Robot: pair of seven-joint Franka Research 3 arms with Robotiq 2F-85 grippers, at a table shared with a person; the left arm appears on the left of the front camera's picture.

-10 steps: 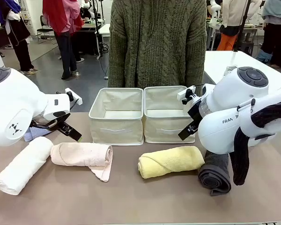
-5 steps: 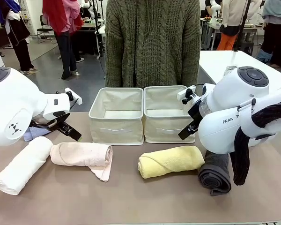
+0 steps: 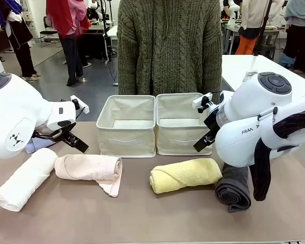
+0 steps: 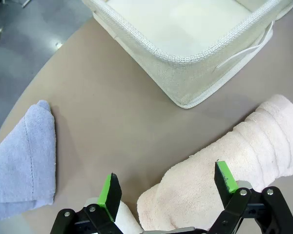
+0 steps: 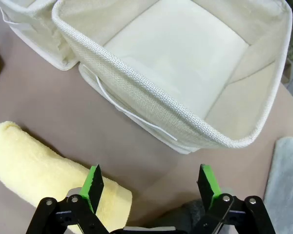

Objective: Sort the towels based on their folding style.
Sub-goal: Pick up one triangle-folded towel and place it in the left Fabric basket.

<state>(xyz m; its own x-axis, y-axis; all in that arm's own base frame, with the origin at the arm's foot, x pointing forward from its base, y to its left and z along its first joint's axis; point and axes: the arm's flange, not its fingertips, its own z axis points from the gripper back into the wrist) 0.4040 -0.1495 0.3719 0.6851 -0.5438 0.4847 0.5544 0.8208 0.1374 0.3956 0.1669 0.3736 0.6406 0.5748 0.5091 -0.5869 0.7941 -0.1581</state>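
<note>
Four rolled towels lie in a row along the near side of the table (image 3: 142,223). A white roll (image 3: 25,179) sits at the robot's far left, with a pink roll (image 3: 89,168) meeting its end. A yellow roll (image 3: 185,174) lies apart from those two, with a dark grey roll (image 3: 234,189) right against it. Behind them stand the left basket (image 3: 126,137) and the right basket (image 3: 179,136), cream fabric, side by side and touching.

The left gripper (image 4: 167,183) hangs over the end of the pink roll, its green pads spread wide with nothing between them. A light blue towel (image 4: 22,156) lies on the table off to one side of it, apart from the pink roll. The right gripper (image 5: 150,179) is spread just as wide, above where the yellow and dark grey rolls meet, just in front of the right basket. A grey-teal cloth (image 5: 285,170) lies just beside that basket at the edge of the right wrist view; how it is folded I can't quite make out. A person (image 3: 169,46) in a knitted olive sweater stands behind the baskets.
</note>
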